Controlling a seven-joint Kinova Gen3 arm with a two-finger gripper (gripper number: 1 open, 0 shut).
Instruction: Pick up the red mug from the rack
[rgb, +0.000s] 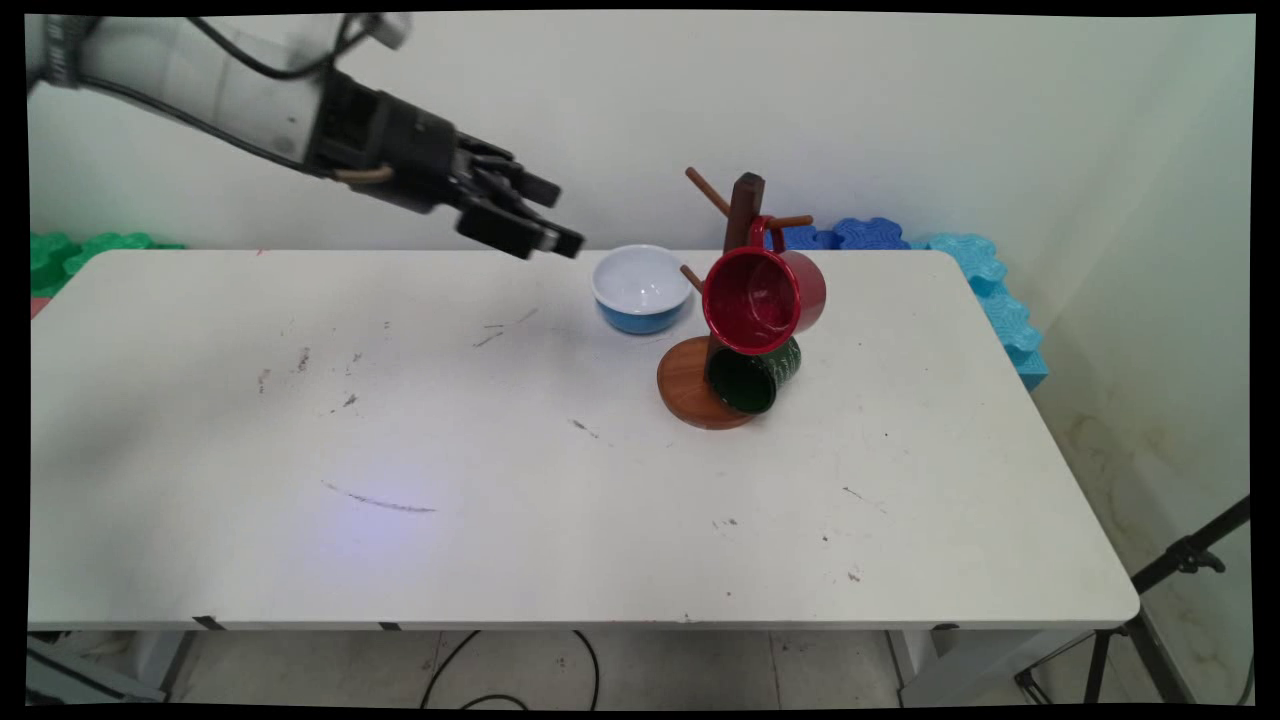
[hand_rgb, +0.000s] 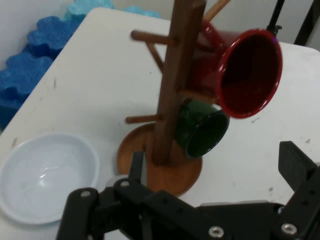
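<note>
Spread apart and holding nothing, the jaws of the gripper (rgb: 550, 215) hang above the table's (rgb: 500, 450) far edge, left of the blue bowl (rgb: 640, 290), which is the nearest thing to them. Just right of the bowl stands a wooden mug tree (rgb: 745, 215) on a round base. A red mug (rgb: 762, 298) hangs from a peg on its near side, and a dark green mug (rgb: 752, 375) hangs below it, close to the base. Blue foam blocks (rgb: 985, 280) lie beyond the far right corner.
</note>
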